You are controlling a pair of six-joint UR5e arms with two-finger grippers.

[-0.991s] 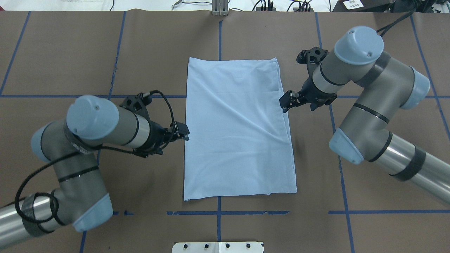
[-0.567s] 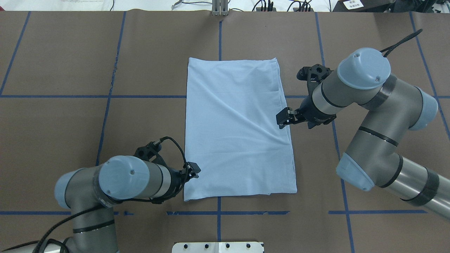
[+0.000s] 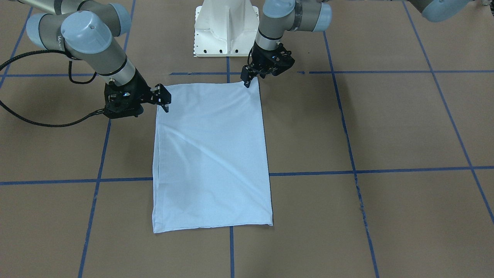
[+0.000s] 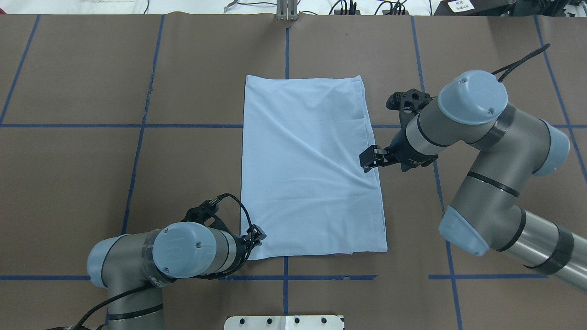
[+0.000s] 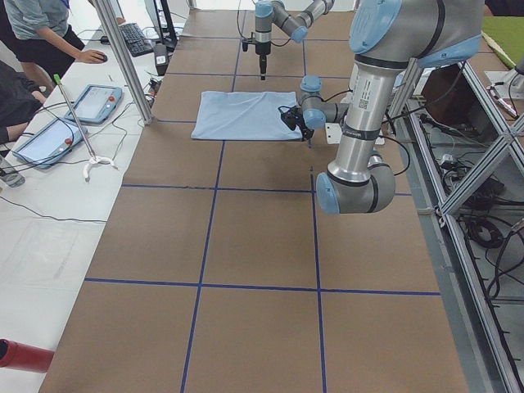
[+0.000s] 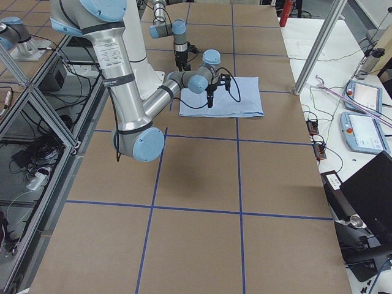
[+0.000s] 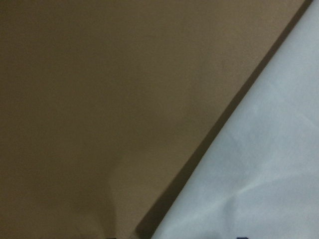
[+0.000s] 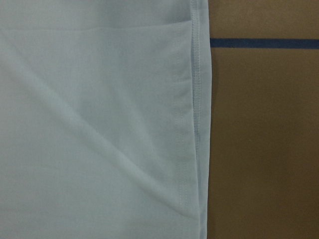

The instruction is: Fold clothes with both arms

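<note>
Overhead exterior: we note the light blue shirt (image 4: pixel 312 169) folded into a rectangle, lying flat on the brown surface (image 4: pixel 69 183). The left gripper (image 4: pixel 257 236) is at the shirt's near left corner; it is open. The right gripper (image 4: pixel 368 160) is over the shirt's right edge, jaws apart.

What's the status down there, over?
Left tool low at near corner of light blue T-shirt, grip open. Right tool open over its right edge. T-shirt folded flat, rectangular. Nothing lying on it.
</note>
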